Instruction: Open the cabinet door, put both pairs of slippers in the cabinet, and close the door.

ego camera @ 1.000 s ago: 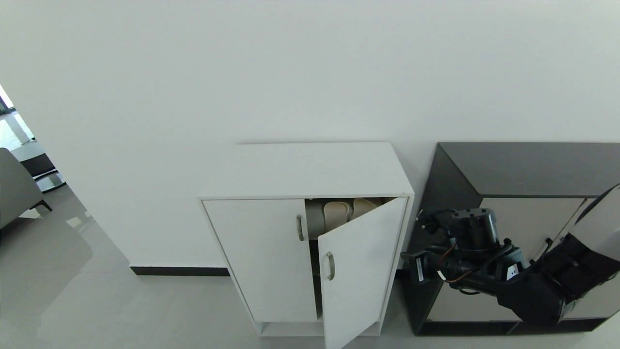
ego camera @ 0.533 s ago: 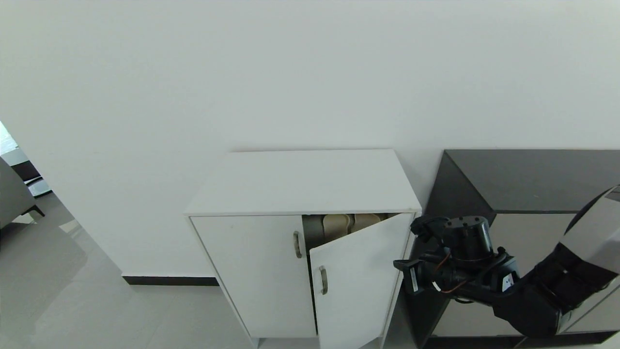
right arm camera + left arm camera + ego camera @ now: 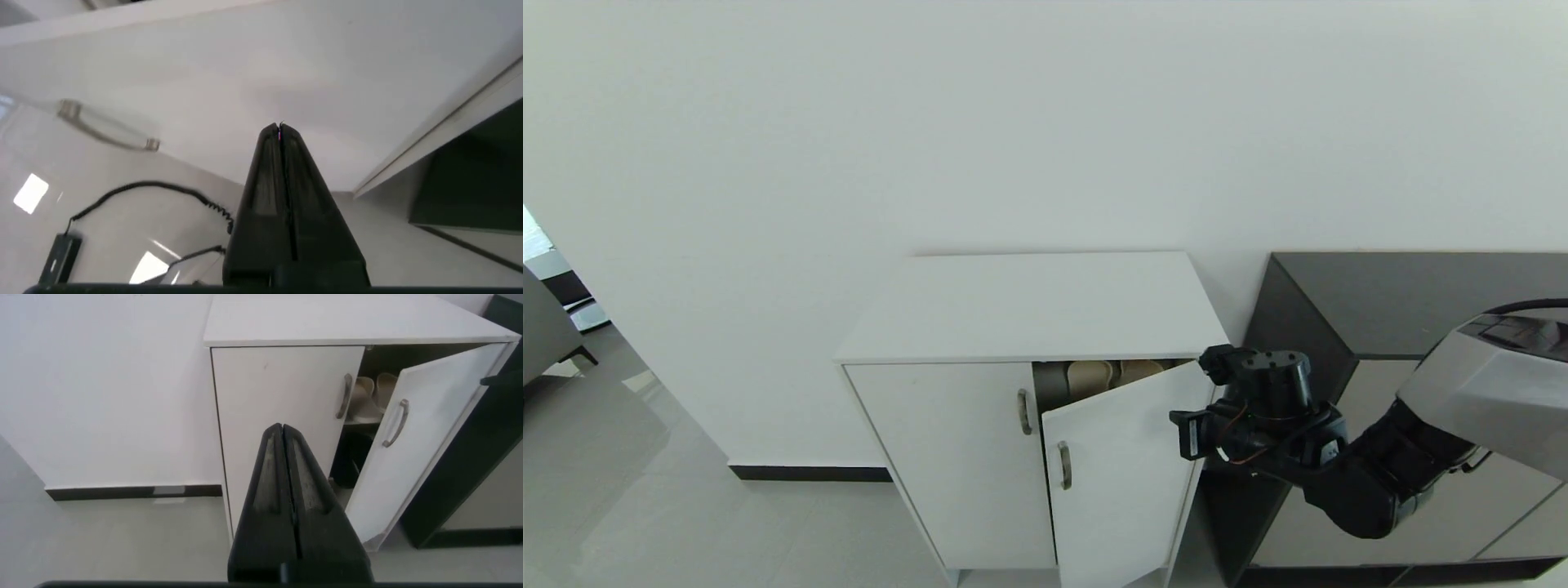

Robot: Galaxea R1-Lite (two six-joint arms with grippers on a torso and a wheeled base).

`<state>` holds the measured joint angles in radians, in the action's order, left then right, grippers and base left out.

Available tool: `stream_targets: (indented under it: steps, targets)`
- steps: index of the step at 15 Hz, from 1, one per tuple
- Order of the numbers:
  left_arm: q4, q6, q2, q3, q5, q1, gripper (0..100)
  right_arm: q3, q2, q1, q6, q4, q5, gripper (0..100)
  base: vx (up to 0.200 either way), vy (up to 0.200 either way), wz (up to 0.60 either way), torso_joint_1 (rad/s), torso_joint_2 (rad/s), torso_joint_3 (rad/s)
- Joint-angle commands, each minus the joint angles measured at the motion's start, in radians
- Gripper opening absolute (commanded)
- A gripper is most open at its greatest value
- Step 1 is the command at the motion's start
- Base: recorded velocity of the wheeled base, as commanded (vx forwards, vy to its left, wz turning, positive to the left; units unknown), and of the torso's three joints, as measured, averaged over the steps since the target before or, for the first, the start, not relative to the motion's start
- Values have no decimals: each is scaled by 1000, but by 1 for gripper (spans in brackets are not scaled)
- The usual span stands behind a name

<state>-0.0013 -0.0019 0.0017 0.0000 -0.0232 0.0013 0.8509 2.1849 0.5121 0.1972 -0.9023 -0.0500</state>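
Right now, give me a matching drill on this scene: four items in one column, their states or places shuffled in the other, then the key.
Column 1:
1. left door
2. right door
3. slippers
4. right end effector

Column 2:
A. inside the cabinet, near its top
B. ajar
C. shut, tip at a door's outer face
D. closed flush

Pairs: 1-D, 2-B, 3-A, 4-C.

Bright, even light; daylight at head view's left edge. Glossy floor (image 3: 621,498) shows glare; cabinet (image 3: 1029,306) interior in shadow.
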Motion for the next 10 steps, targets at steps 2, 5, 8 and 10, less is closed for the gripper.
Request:
stream_targets:
  steps: [2, 5, 8, 10]
  targets:
    - [0, -1, 0, 0, 0, 0, 0, 77, 82, -23, 2, 0, 2, 0, 0, 0, 0, 0, 0, 0]
    - [0, 0, 0, 0, 0, 0, 0, 105, 110, -32, 2, 0, 2, 0, 0, 0, 0, 0, 0, 0]
    - [0, 0, 0, 0, 0, 0, 0, 145, 125, -35, 1, 0, 4, 0, 0, 0, 0, 0, 0, 0]
    - [0, 0, 0, 0, 0, 0, 0, 169, 138, -41, -1, 0, 7, 0, 0, 0, 0, 0, 0, 0]
